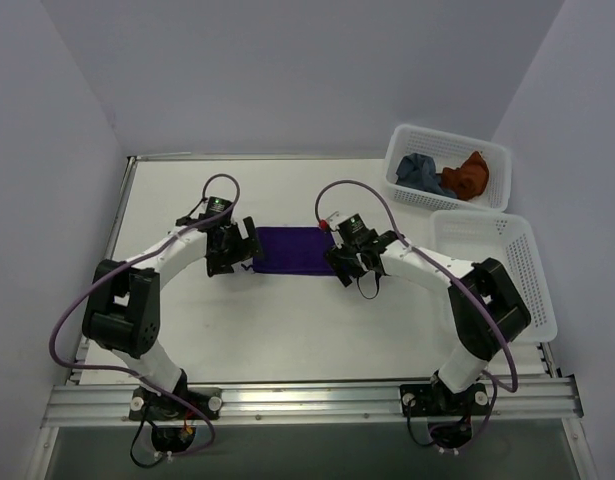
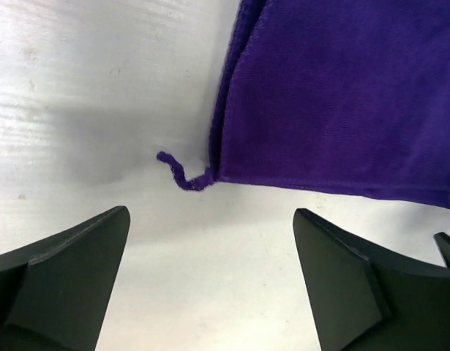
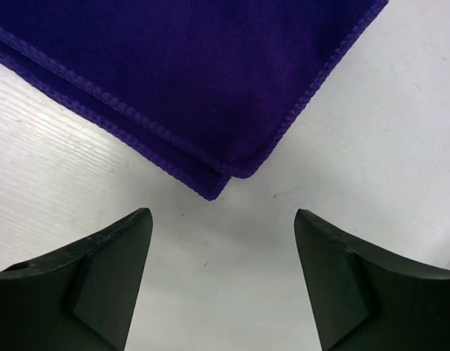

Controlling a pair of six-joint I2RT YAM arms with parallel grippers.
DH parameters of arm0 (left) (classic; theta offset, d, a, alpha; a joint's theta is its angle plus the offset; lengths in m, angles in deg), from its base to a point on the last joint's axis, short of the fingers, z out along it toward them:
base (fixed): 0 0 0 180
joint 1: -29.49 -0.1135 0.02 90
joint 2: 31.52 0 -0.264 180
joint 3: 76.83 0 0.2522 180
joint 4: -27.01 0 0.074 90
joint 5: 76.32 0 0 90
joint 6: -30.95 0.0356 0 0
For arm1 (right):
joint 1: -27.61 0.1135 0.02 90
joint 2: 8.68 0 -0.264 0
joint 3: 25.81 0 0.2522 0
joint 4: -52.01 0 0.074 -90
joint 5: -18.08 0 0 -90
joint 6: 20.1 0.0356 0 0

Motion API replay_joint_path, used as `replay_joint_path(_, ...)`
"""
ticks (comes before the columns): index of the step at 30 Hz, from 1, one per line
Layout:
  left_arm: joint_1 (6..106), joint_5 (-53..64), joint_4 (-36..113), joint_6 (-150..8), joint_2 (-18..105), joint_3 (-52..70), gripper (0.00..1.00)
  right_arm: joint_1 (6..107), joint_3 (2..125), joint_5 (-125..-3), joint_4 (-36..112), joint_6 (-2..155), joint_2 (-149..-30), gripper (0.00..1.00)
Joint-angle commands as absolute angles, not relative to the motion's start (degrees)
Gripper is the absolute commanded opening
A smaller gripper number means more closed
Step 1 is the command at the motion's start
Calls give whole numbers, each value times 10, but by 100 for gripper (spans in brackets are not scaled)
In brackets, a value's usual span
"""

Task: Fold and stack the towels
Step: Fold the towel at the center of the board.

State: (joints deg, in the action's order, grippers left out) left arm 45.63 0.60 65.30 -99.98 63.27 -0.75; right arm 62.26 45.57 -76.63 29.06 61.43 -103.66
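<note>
The deep purple towel [image 1: 292,250] lies folded flat on the white table between my two grippers. My left gripper [image 1: 239,250] is open and empty just off the towel's left end; its wrist view shows the towel's corner [image 2: 334,95] with a loose thread [image 2: 177,174] ahead of the fingers [image 2: 71,270]. My right gripper [image 1: 342,262] is open and empty at the towel's right end; its wrist view shows the doubled corner [image 3: 210,95] just ahead of the fingers [image 3: 356,285]. The blue-grey towel [image 1: 419,172] and rust towel [image 1: 469,177] lie crumpled in the far basket.
A white perforated basket [image 1: 492,155] stands at the back right holding the two towels. A second white basket [image 1: 532,290] stands in front of it along the table's right edge. Grey walls enclose the table.
</note>
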Motion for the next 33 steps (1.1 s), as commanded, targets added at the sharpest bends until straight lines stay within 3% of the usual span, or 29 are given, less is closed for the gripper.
replay_joint_path(1,459,30,683,-986,588,27,94,620,480,-768,284,677,-975,78)
replay_joint_path(6,458,30,692,-948,663,97,94,553,517,-752,295,816,-998,83)
replay_joint_path(13,458,27,699,-915,754,179,94,525,554,-731,294,902,-1098,75)
replay_joint_path(14,458,34,699,-911,758,182,98,522,556,-737,292,919,-1109,72)
replay_joint_path(17,458,39,699,-903,778,194,80,514,562,-744,288,948,-1143,65)
replay_joint_path(18,458,38,698,-903,788,195,67,513,563,-742,288,952,-1157,64)
replay_joint_path(24,462,27,681,-901,816,185,35,515,551,-744,295,975,-1188,55)
replay_joint_path(33,472,19,656,-906,813,145,12,556,540,-767,288,973,-1192,23)
